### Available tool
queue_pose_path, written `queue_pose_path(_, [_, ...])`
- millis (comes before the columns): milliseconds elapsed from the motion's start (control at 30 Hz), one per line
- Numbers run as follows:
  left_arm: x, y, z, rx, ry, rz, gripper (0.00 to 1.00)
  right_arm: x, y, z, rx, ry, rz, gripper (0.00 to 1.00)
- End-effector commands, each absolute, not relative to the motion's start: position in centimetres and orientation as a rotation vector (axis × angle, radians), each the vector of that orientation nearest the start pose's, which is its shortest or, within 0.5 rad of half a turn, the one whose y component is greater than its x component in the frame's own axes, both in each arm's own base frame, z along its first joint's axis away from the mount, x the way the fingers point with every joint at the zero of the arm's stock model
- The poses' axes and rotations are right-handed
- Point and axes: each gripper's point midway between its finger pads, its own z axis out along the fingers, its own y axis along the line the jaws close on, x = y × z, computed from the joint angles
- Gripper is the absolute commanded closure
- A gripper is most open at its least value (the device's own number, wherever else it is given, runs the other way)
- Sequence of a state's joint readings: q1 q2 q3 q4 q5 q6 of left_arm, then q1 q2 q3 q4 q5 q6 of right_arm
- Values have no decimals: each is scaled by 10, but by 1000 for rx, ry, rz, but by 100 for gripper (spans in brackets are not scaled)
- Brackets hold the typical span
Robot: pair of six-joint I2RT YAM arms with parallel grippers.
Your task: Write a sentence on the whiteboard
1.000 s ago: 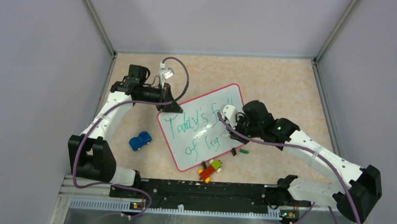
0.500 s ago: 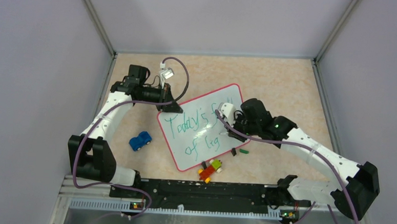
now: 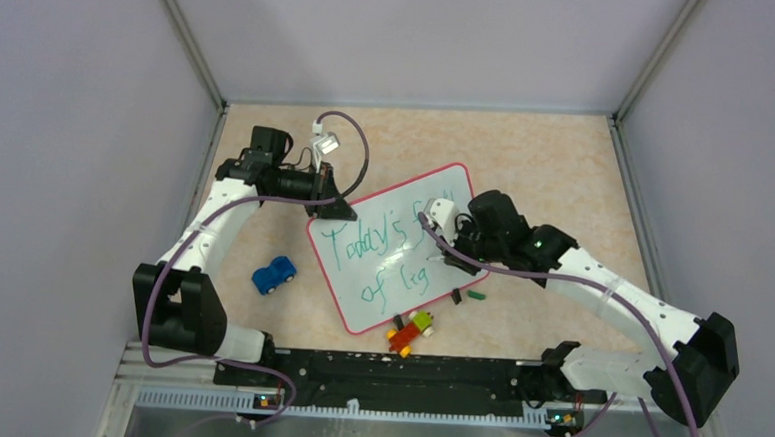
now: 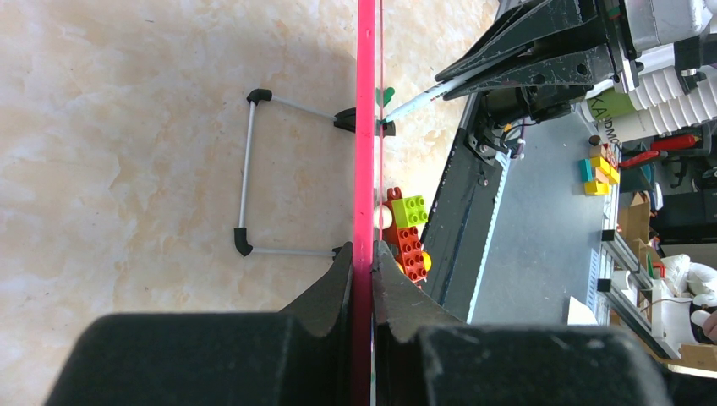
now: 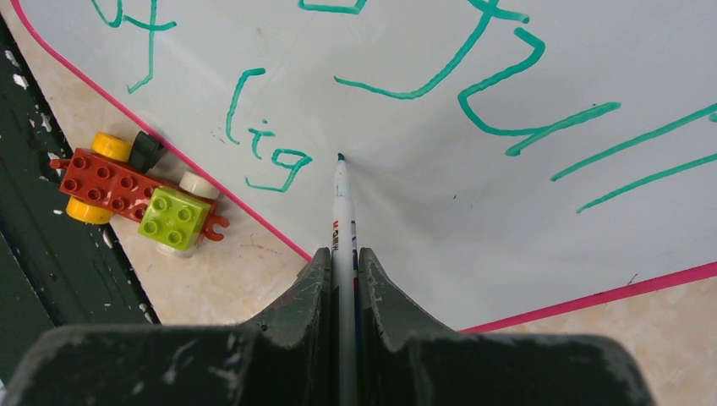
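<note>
On the whiteboard point(image 3: 378, 318), centred on the table point(image 3: 546, 167), the sentence point(image 3: 372, 243) reads "Today's full of lig", seemingly unfinished. The left jaws clamp its rim; the right jaws grip the marker point(image 5: 342, 211), tip at g's 3 o'clock.

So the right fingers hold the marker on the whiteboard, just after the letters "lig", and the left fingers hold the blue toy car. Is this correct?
Not fully. The left fingers clamp the whiteboard by its red-pink rim, as the left wrist view shows; the blue toy car lies apart from them. The right fingers, marker and "lig" are as you say.
</note>
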State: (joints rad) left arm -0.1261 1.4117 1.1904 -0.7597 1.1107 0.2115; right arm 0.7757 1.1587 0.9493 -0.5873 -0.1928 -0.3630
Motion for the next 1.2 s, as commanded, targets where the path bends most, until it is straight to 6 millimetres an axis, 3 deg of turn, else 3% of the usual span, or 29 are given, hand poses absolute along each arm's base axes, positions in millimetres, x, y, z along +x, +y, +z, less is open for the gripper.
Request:
queue_pose_path(0, [263,-189,212,789,2120,-1310,100,218,233,160,-1336,1940,405,100])
queue_pose_path(633, [263,-189,211,792,2122,-1311,100,195,224,120,-1408,2019,446,100])
queue_pose_path(1167, [263,-189,213,795,2117,-1311,100,210,241,158,-1357,1949,468,100])
